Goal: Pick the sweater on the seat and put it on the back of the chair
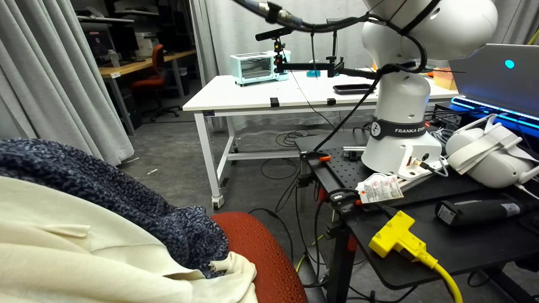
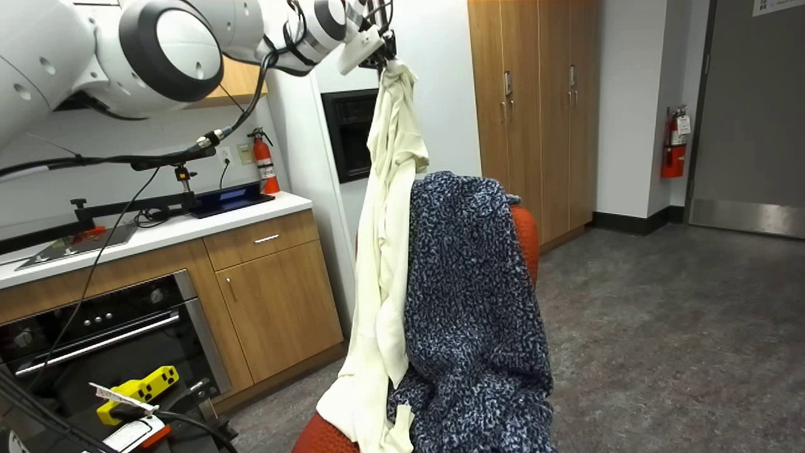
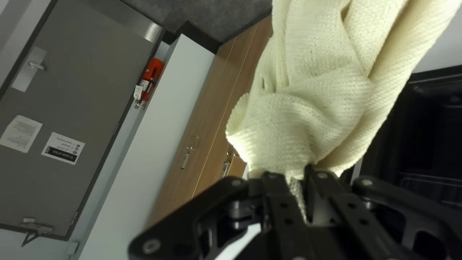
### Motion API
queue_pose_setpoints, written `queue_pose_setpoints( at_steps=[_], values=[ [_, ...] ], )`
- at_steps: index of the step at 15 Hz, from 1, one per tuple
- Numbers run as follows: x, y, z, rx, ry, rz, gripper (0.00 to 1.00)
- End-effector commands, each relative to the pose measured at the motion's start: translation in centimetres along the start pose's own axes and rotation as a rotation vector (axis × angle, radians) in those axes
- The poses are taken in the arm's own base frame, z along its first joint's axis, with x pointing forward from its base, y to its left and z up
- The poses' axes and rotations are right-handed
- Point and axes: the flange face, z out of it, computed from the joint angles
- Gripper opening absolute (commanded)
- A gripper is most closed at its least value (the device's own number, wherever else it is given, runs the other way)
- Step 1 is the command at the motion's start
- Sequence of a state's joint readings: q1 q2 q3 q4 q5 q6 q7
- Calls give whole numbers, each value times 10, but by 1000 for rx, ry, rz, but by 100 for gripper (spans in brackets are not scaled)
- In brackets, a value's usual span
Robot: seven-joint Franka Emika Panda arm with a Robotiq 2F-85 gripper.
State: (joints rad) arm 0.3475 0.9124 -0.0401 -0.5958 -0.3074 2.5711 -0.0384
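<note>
1. Pincer (image 3: pixel 293 177) drawn in tight, its fingers (image 3: pixel 278 204) all but together on a gathered fold of the cream sweater (image 2: pixel 385 251) (a strip of the knit shows between them in the wrist view).

2. That sweater hangs in a long, narrow fall, its gripped end higher than the backrest (image 2: pixel 528 242) of the orange-red chair (image 1: pixel 263 256). Its lower end lies on the seat (image 2: pixel 324 437), and along the way it overlaps one side of a speckled navy knit (image 2: pixel 475 270).

3. As for the chair, it carries the navy knit, draped over the backrest and down onto the seat.

4. On the white table (image 1: pixel 210 94), seen in an exterior view, stands a pale blue toaster oven (image 1: pixel 257 67) with its glass door closed; what is inside is too dark to make out. Apart from it sits a shallow black tray (image 1: pixel 353 90) (low-rimmed, its floor equally hard to read).

5. Beneath the kitchen counter (image 2: pixel 291 204), in an exterior view, a built-in oven (image 2: pixel 126 321) presents dark, closed glass. Beside it are a drawer (image 2: pixel 286 234) and, below that, a wooden cabinet (image 2: pixel 283 308), both closed, contents hidden.

6. Tall wooden cupboards (image 2: pixel 522 126) rise behind the chair, doors closed (they appear aslant in the wrist view).
</note>
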Motion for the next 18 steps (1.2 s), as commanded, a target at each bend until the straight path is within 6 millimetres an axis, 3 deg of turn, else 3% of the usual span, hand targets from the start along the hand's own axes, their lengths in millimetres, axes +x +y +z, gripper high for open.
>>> queue_pose_setpoints(
  at_steps=[1, 5, 6, 7, 8, 10, 16, 18],
  values=[
    [-47, -3, 49, -87, 41, -10, 3],
    [-108, -1, 98, -133, -42, -32, 3],
    [-119, 0, 106, -144, -65, -39, 16],
    [-127, 0, 111, -151, -84, -48, 38],
    [-132, 0, 115, -158, -96, -64, 41],
    [-134, -1, 116, -158, -115, -66, 50],
    [-112, -3, 101, -153, -109, -83, 94],
    [-103, -9, 94, -148, -128, -88, 100]
  ],
)
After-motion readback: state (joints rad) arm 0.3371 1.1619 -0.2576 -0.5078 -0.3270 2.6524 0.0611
